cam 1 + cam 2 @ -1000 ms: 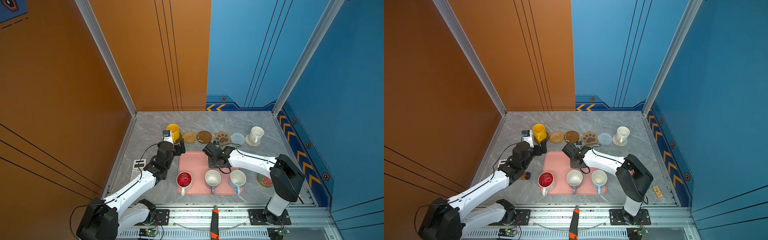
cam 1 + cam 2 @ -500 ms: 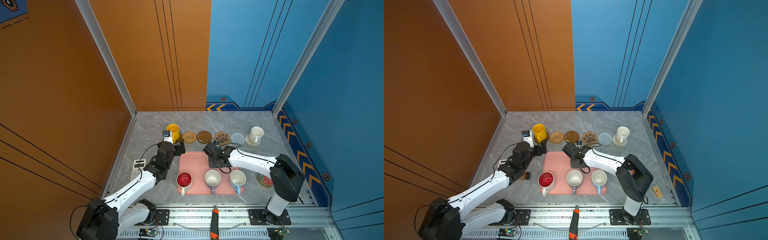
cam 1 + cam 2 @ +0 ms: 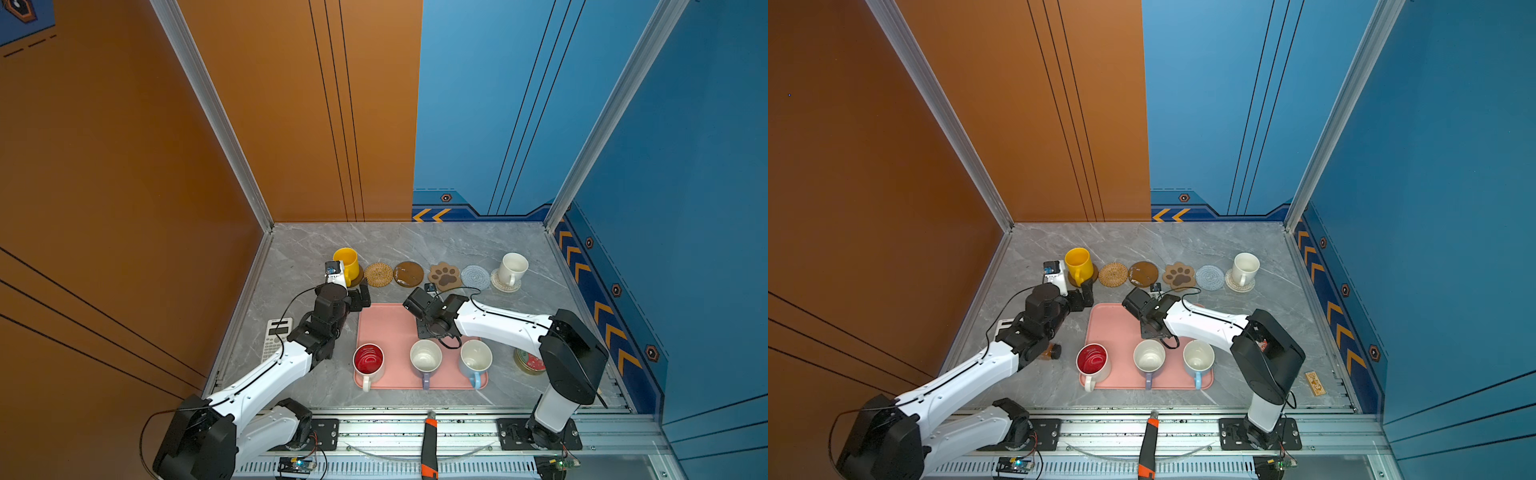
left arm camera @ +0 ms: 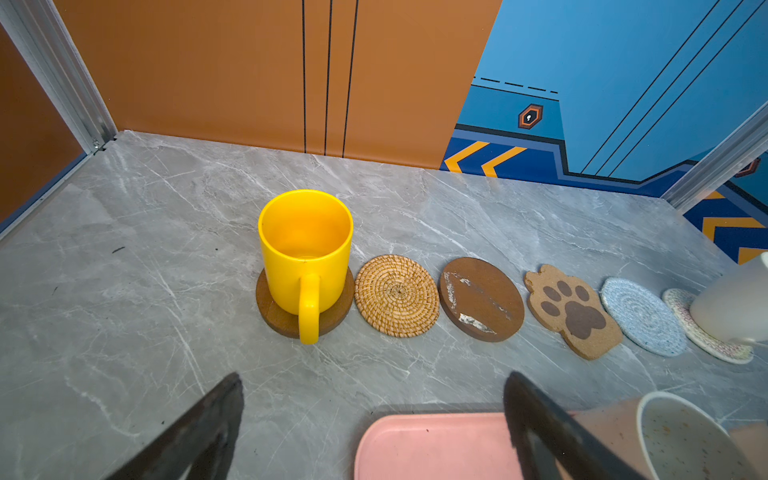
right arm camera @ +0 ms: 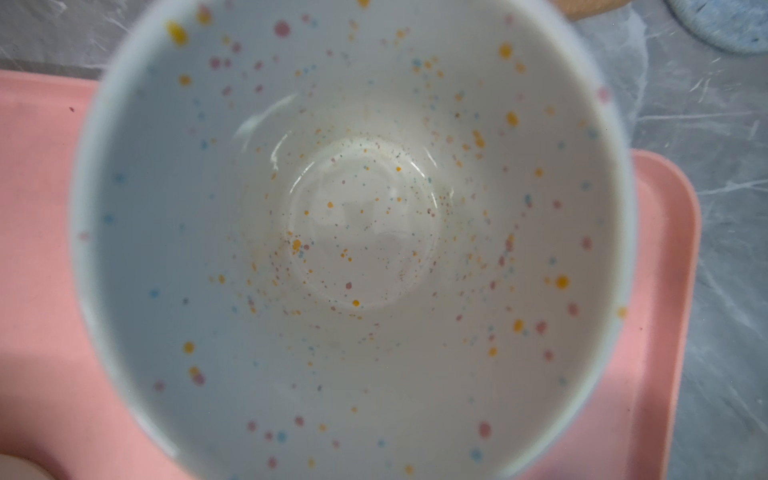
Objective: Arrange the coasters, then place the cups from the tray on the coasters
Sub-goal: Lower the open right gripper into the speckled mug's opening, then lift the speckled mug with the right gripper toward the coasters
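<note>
**Figure.** Six coasters are lying in a left-to-right row near the back of the tabletop (image 3: 415, 241): brown disc (image 4: 282, 320), rattan mat (image 4: 397, 295), second brown disc (image 4: 482, 299), paw mat (image 4: 573, 311) with toes pointing at the back wall, grey-blue mat (image 4: 644, 318), cream mat (image 4: 706, 336). The yellow mug (image 4: 305, 249) is standing on the first, handle facing forward. The cream-white mug (image 3: 513, 268) is standing on the last.

The tray (image 3: 386, 328), long axis left-right, is carrying the red-lined mug (image 3: 368, 359), lilac mug (image 3: 425, 356) and light blue mug (image 3: 476, 358) along its front edge, handles forward.

The left claw (image 4: 374, 376) is hovering between yellow mug and tray, jaws apart. The right claw (image 3: 430, 330) is hanging over the speckled mug (image 5: 353, 232), which is mouth-up and apparently resting on the tray. Its jaws are hidden, so any grip cannot be told.
</note>
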Motion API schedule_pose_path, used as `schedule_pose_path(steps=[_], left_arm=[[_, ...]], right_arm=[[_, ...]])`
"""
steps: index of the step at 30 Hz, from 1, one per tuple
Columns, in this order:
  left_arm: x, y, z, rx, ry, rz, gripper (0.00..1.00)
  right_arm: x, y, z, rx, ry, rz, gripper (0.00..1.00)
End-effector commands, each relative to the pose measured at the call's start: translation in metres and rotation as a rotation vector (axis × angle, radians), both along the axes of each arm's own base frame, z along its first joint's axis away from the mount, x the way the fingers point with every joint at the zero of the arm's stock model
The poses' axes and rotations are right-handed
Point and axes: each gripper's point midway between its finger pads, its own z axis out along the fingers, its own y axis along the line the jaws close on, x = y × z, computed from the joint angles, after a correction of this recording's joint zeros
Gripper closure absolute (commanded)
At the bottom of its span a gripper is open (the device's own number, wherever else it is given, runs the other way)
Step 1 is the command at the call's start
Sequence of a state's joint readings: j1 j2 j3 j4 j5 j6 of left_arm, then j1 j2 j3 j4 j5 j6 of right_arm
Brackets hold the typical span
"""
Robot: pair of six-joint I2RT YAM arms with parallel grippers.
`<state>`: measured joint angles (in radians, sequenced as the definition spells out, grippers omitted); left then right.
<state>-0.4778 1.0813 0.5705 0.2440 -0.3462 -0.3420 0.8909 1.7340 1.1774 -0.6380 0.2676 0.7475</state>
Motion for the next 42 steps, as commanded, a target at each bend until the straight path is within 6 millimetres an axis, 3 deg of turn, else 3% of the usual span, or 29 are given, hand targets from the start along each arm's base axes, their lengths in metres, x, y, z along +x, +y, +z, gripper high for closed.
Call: schedule_pose_path(steps=[1, 28, 42], left_arm=[[0.0, 0.001, -0.004, -0.018, 0.004, -0.003, 0.02], [-0.001, 0.002, -0.004, -0.019, 0.002, -0.003, 0.02], [-0.003, 0.004, -0.005, -0.014, 0.005, 0.001, 0.02]], right_arm=[[0.014, -0.002, 0.031, 0.002, -0.111, -0.006, 1.0], [0.023, -0.014, 0.061, 0.041, -0.17, -0.007, 1.0], [0.034, -0.045, 0.079, 0.064, -0.198, -0.056, 1.0]])
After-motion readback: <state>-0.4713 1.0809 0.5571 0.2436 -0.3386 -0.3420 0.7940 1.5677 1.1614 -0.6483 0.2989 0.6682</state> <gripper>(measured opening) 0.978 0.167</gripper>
